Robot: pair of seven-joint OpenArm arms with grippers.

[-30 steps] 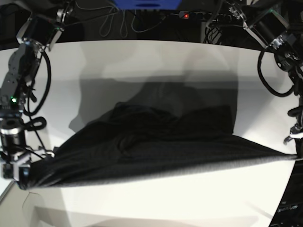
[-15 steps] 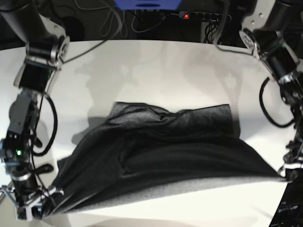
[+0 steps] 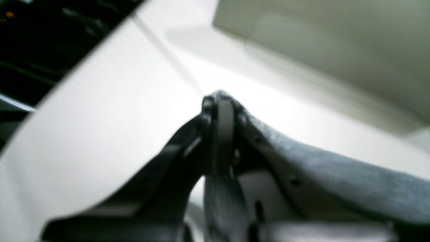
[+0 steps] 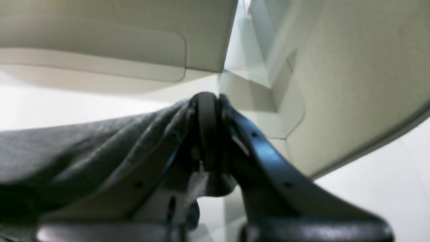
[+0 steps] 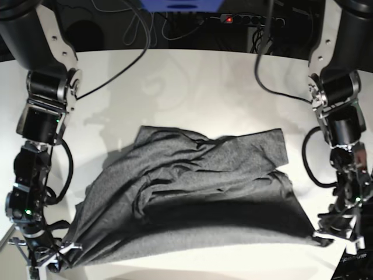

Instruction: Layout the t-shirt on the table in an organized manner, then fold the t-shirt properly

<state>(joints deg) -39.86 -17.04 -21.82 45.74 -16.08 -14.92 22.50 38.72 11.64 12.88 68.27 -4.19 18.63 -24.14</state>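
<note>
The dark grey t-shirt (image 5: pixel 192 192) lies rumpled on the white table (image 5: pixel 192 87), its near hem stretched between both grippers. At the hem's right corner in the base view, my left gripper (image 5: pixel 327 235) is shut on the cloth. The left wrist view shows its closed fingertips (image 3: pixel 220 101) pinching grey fabric (image 3: pixel 336 171) that trails off to the right. My right gripper (image 5: pixel 58 258) is shut on the hem's left corner. In the right wrist view the closed gripper (image 4: pixel 210 97) holds cloth (image 4: pixel 84 151) that runs left. Folds bunch across the shirt's middle and far edge.
Cables and a power strip with a red light (image 5: pixel 230 19) lie behind the table's far edge. Both grippers sit close to the table's near edge. Dark equipment (image 5: pixel 356 261) shows at the bottom right corner, off the table.
Both grippers have come down and toward the near edge, still holding the hem. The shirt has gone from stretched and lifted to lying on the table, and the arms are still out at its sides.
</note>
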